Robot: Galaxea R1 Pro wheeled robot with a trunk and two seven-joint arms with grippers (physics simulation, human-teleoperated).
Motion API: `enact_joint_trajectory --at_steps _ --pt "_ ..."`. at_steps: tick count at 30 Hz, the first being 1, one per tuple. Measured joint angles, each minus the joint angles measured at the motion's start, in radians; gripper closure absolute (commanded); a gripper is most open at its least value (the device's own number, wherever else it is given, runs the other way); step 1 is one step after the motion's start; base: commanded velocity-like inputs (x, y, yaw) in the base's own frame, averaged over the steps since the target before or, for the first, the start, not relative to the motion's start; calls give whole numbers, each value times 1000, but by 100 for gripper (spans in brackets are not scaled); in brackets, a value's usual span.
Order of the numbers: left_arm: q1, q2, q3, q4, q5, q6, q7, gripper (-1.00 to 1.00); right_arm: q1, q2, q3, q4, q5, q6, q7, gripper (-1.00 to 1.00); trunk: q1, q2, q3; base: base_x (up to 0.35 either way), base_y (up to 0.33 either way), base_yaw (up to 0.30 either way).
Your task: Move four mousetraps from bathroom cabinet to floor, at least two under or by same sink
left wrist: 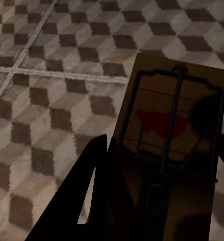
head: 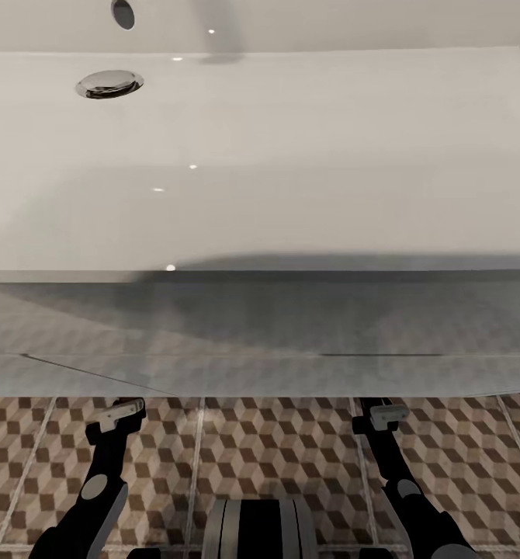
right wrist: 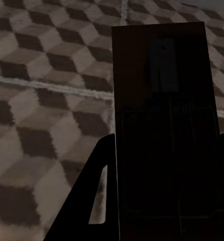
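In the left wrist view a tan mousetrap (left wrist: 177,100) with a black spring bar and a red bit sits between the dark fingers of my left gripper (left wrist: 159,150), which is shut on it over the cube-patterned bathroom floor (left wrist: 51,75). My right gripper (right wrist: 164,145) is shut on a second mousetrap (right wrist: 162,65), a dark shaded board, above the same tiles (right wrist: 41,75). From the head view, the white sink (head: 260,155) spans the picture. Both arms, left (head: 116,419) and right (head: 380,419), reach in under its front edge, which hides the grippers.
The sink's chrome drain (head: 109,83) lies at the back left of the basin. Its grey underside (head: 260,334) overhangs the floor (head: 268,450). My trunk (head: 256,528) stands between the arms at the near edge.
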State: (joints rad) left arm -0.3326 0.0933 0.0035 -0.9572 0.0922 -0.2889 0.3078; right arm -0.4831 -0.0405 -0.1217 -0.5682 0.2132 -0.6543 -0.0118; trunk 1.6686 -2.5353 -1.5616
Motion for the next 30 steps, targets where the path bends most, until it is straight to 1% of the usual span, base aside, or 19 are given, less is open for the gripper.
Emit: enact_joint_trajectory --at_steps 5,16,28,30 --pt "0 -1 0 1 -14 0 -1 100 0 0 1 0 0 1 0 100 0 0 0 0 0 0" --pt "0 -2 0 1 -16 1 0 100 0 0 1 1 0 1 -1 100 0 0 0 0 0 0" --pt "0 -2 0 1 -17 1 1 100 0 0 1 2 -1 1 -1 100 5 -3 -46 0 0 0" --pt "0 -2 0 1 -17 1 0 100 0 0 1 2 -1 1 -1 100 5 -3 -46 0 0 0"
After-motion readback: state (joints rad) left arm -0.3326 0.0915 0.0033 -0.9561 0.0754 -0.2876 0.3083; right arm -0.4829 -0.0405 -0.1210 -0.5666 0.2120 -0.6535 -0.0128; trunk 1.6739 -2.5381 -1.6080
